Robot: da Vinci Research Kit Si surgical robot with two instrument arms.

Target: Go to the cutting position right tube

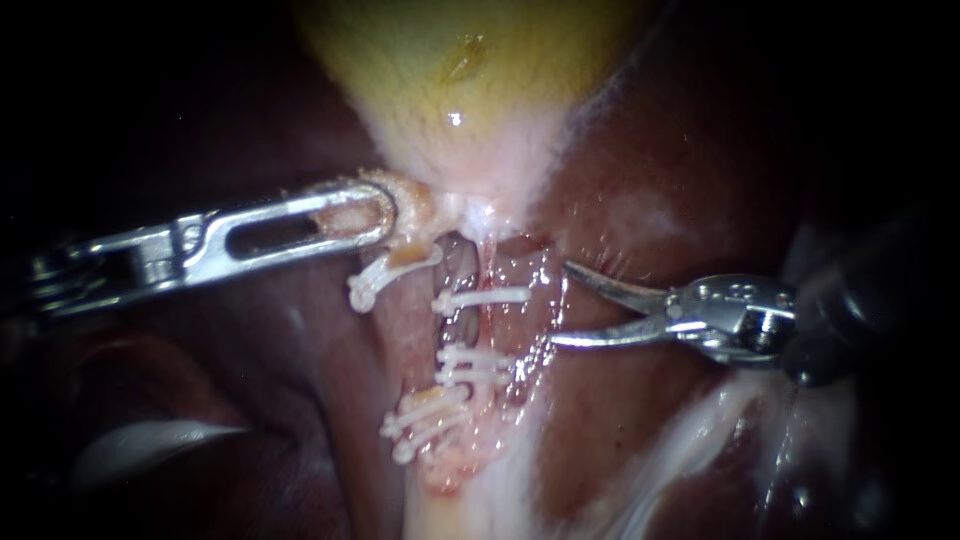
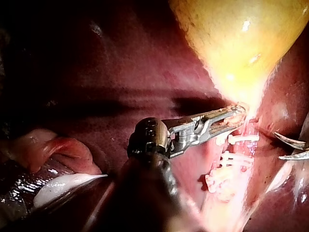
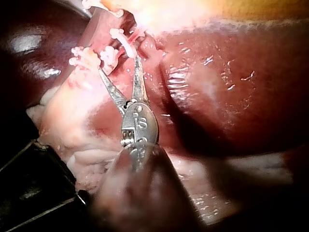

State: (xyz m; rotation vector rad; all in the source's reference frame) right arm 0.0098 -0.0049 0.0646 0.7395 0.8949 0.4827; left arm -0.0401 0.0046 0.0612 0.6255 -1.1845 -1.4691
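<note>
The left instrument (image 1: 380, 215) has its pincer clamped on the neck of the gallbladder (image 1: 470, 90). Just right of it, the right tube (image 1: 500, 325) runs lengthwise away from the gallbladder, with one clip (image 1: 482, 297) nearer the neck and a pair of clips (image 1: 472, 365) farther down. The right instrument (image 1: 560, 304), clearly the nearer one, sits just beside the tube, pincer apart, level with the bare stretch between the clips. It likely needs only a short advance leftward across the tube's axis.

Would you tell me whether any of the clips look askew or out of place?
Slightly: the lower left clips lie slanted and bunched, and the upper left clip, below the left instrument gripping the gallbladder at its neck, tilts too. The right-hand clips sit level. No spill or tear shows.
</note>
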